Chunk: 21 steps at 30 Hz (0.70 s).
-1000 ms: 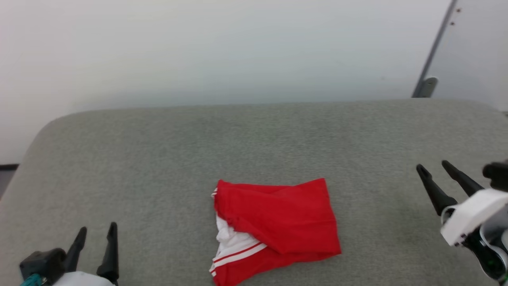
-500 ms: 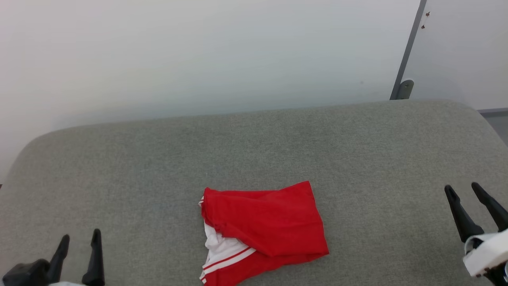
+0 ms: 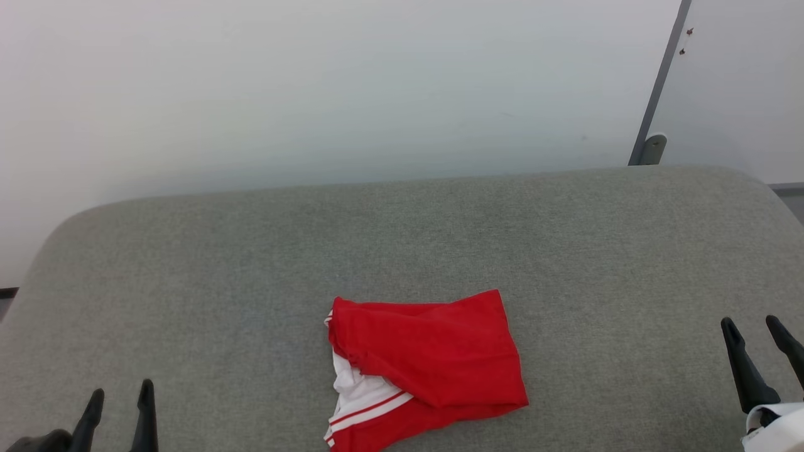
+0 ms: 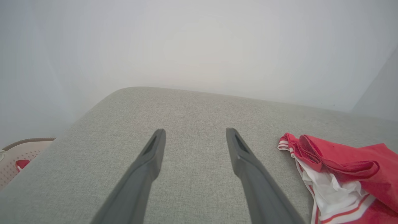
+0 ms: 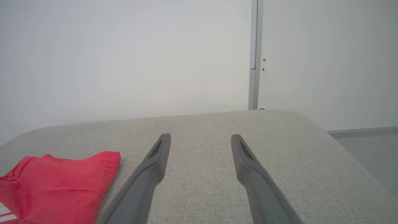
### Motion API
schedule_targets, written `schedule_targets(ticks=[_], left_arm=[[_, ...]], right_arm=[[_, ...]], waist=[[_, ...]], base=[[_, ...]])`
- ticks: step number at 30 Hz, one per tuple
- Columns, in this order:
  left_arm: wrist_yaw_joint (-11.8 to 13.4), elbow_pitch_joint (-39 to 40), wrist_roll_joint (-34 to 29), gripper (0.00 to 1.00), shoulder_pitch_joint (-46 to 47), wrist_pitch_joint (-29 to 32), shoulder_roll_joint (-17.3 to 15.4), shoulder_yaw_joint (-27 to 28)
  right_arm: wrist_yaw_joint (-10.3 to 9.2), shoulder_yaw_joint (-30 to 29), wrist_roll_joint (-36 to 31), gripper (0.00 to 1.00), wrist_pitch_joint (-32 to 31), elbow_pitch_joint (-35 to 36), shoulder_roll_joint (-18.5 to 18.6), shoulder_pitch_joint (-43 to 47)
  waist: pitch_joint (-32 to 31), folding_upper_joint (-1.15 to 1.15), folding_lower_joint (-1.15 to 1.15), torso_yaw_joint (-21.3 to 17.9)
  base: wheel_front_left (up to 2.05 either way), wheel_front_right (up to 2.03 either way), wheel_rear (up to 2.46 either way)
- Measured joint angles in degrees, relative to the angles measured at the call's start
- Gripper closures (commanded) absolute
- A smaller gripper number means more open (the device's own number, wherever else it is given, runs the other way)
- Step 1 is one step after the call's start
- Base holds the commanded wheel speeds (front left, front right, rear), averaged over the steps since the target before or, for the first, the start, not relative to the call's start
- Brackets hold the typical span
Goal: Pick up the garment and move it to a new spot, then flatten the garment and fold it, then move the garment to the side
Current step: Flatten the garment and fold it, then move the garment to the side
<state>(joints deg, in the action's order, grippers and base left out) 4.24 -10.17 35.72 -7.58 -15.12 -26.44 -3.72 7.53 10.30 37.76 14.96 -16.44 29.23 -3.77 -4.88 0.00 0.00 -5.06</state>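
Grey fabric cushion point(image 3: 251, 251) against plain white wall point(image 3: 314, 94); grey vertical strip point(image 3: 656, 94) at right; pale perforated basket point(image 4: 18, 155) at left.

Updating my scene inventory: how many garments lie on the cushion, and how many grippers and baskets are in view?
garment: 1
grippers: 2, left gripper and right gripper
basket: 1
Total: 4

High head, low wrists, shared garment point(image 3: 427, 361)
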Motion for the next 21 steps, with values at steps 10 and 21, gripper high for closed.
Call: schedule_targets(ticks=[10,21], left_arm=[[-1.2,-0.7,-1.2,0.0,0.0,0.0,1.0,0.9],[-1.6,-0.5,-1.9,0.0,0.0,0.0,1.1,0.9]], right_arm=[[0.0,-1.9,-2.0,0.0,0.0,1.3,-1.3,2.0],[0.0,-1.8,-2.0,0.0,0.0,1.4,-1.2,2.4]], waist=[[-0.3,0.0,0.0,0.7],[-0.2,0.0,0.0,1.9]], base=[[0.0,0.0,0.0],[0.0,0.0,0.0]])
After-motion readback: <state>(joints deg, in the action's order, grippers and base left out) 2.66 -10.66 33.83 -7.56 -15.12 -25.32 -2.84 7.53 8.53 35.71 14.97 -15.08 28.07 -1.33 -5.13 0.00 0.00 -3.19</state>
